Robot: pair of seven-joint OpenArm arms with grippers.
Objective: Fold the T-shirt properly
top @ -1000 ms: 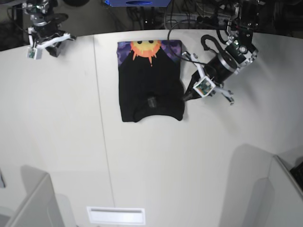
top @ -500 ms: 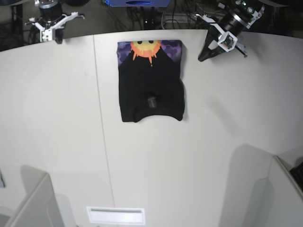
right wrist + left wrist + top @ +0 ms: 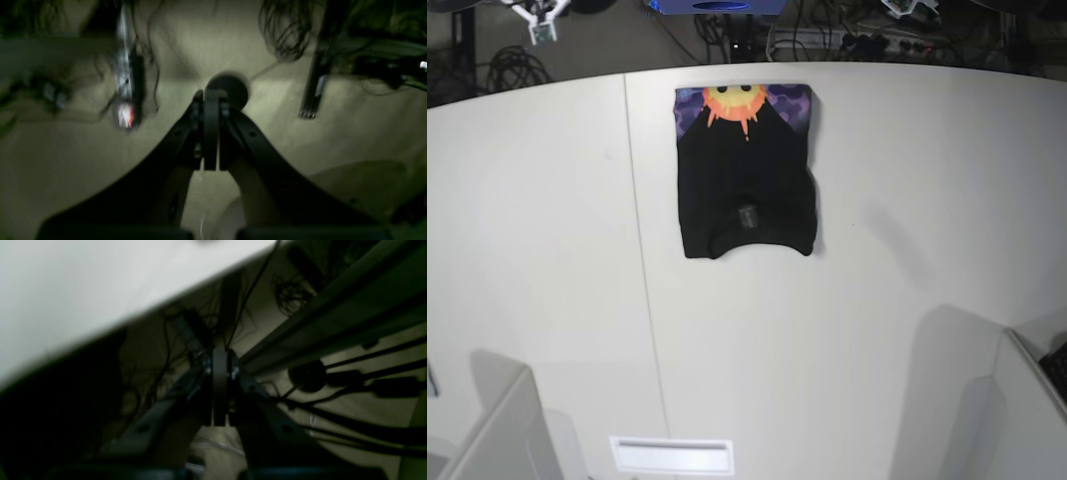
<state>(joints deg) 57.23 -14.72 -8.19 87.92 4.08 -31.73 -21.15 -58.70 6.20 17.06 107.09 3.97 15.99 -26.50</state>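
Note:
The T-shirt lies folded into a narrow black rectangle at the far middle of the white table. Its orange sun face print on purple shows at the far end, and the collar curve is at the near end. My left gripper is shut and empty, off the table beyond its far edge, over cables. My right gripper is shut and empty above the floor. In the base view only small bits of the arms show at the top edge, one on the left and one on the right.
A blue box and a power strip with cables sit behind the table. Grey panels stand at the near left and near right. A white slot plate lies at the front edge.
Both arms have drawn back and up, away from the table, almost out of the base view. The left-wrist arm left the shirt's right edge. The shirt has not moved.

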